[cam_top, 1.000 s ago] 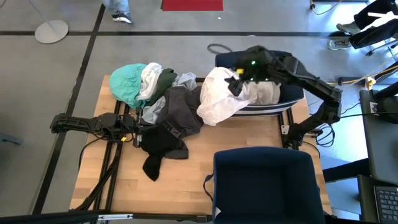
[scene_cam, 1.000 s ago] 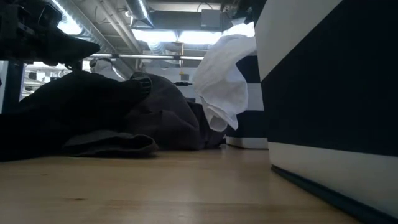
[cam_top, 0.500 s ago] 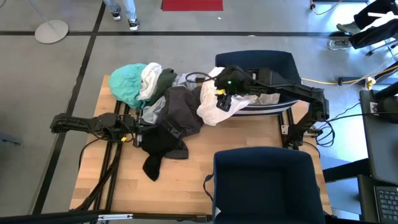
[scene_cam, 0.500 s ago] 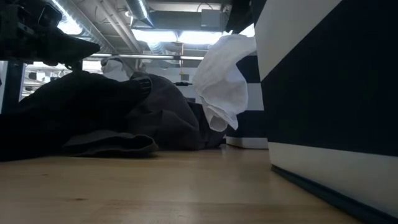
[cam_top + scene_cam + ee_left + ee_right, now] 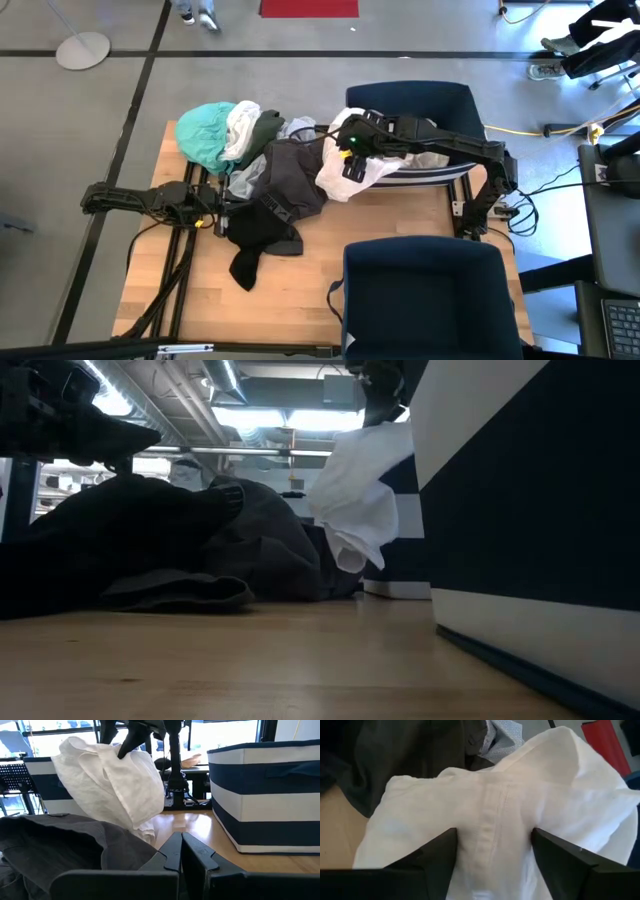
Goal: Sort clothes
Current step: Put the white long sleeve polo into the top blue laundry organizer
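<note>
A white garment (image 5: 338, 172) is draped over the near left rim of the far navy bin (image 5: 420, 98) and hangs down onto the pile; it also shows in the low view (image 5: 355, 500) and the left wrist view (image 5: 110, 780). My right gripper (image 5: 352, 158) is open above it, with a finger on either side of a raised fold (image 5: 495, 815). A pile of dark grey (image 5: 290, 185), black (image 5: 255, 235), teal (image 5: 205, 135), dark green and white clothes lies on the table's far left. My left gripper (image 5: 215, 208) is shut and empty (image 5: 181, 850) beside the black garment. My right gripper comes at the white garment from above, slanting toward the table's left. Its open fingers (image 5: 437, 857) stand on either side of a seamed ridge of the cloth (image 5: 492, 835). I cannot tell whether they touch it.
A cream garment (image 5: 432, 150) lies in the far bin. A second navy bin (image 5: 430, 290) stands at the table's near right; its striped wall shows in the left wrist view (image 5: 265, 795). Bare wood (image 5: 300, 290) lies in front of the pile.
My right gripper has gone from over the far bin toward the table's left, out over the part of the white garment that hangs outside the bin. The garment's hanging part has shifted a little.
</note>
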